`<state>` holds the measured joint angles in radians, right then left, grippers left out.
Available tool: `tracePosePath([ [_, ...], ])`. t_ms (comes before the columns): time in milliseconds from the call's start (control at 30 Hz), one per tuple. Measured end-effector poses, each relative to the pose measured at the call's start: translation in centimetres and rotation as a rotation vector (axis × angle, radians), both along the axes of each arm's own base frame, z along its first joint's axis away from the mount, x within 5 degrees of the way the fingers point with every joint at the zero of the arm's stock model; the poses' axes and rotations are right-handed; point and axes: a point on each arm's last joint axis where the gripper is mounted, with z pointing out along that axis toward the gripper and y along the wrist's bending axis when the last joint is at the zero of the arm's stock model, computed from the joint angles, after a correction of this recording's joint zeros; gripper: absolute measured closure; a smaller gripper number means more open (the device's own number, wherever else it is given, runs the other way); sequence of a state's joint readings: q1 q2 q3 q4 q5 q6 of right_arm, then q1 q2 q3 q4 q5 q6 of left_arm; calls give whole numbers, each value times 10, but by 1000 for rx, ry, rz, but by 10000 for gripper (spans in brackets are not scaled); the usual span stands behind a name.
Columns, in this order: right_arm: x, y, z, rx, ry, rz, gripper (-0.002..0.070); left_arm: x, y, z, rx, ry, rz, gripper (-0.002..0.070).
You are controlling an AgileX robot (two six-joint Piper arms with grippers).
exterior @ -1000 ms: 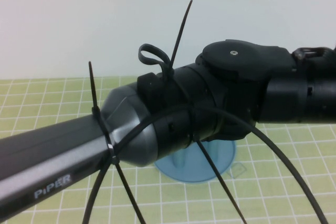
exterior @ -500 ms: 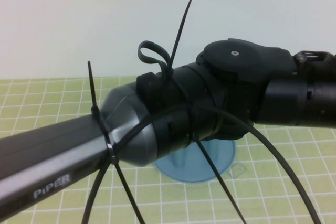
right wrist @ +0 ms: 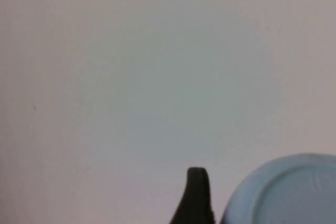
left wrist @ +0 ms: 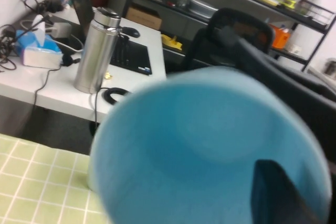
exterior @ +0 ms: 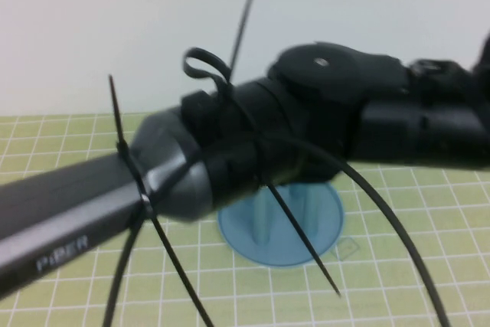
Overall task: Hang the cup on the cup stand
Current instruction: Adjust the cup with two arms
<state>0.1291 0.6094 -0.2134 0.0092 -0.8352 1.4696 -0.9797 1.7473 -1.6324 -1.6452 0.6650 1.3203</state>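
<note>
The light blue cup point(left wrist: 210, 150) fills the left wrist view, seen from its open mouth. My left gripper point(left wrist: 273, 195) is partly open at its wall, with one dark finger point(left wrist: 270, 190) inside the cup. The gripper itself is out of the high view, past the right edge. The blue cup stand point(exterior: 321, 223) shows in the high view behind my left arm point(exterior: 191, 166), with two upright pegs partly visible and their caps hidden. My right gripper point(right wrist: 202, 208) points at a white wall. A light blue round cup bottom point(right wrist: 286, 195) sits right beside it.
The table has a green grid mat point(exterior: 413, 266), with a white wall behind it. The left arm's cables and zip ties point(exterior: 298, 239) cross in front of the stand. Beyond the mat's edge the left wrist view shows a desk with a steel flask point(left wrist: 97, 51).
My left arm has shifted left and slightly up in the high view and is blurred by motion. A little more of the stand's base shows.
</note>
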Motion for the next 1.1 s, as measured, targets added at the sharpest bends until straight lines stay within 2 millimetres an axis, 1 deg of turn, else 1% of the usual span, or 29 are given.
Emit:
tracePosePath([
  [100,-1,0,2,-10,-26,-7,97,9,9,1,-3,25,-44,354],
  [133,-2,0,3,-18,-39,-13,98,10,13,3,-8,21,-58,324],
  [167,-2,-1,4,-16,-51,-19,99,10,15,3,-10,17,-70,311],
  [233,-2,-2,5,-9,-62,-25,99,9,19,7,-11,0,-77,310],
  [400,-3,-3,5,-3,-67,-41,99,4,28,10,54,-94,-88,312],
  [433,-3,-4,5,-2,-66,-49,99,3,30,10,68,-109,-94,323],
  [500,-3,-4,5,-6,-68,-58,99,2,36,12,100,-149,-103,382],
  [567,-3,-4,5,-22,-70,-60,99,1,44,16,127,-176,-111,461],
  [700,-3,-1,5,-71,-68,-46,100,2,64,25,189,-208,-84,660],
  [733,-2,0,4,-83,-65,-43,100,3,69,27,199,-225,-78,674],
  [900,-2,0,4,-83,-66,-43,101,-1,90,42,246,-244,-16,675],
  [967,-2,2,4,-112,-60,-40,101,-1,100,48,267,-245,39,675],
  [1033,-1,5,3,-195,-44,-40,101,-4,111,57,277,-240,100,675],
  [1100,1,10,5,-299,-23,-32,101,-10,122,67,280,-269,151,675],
])
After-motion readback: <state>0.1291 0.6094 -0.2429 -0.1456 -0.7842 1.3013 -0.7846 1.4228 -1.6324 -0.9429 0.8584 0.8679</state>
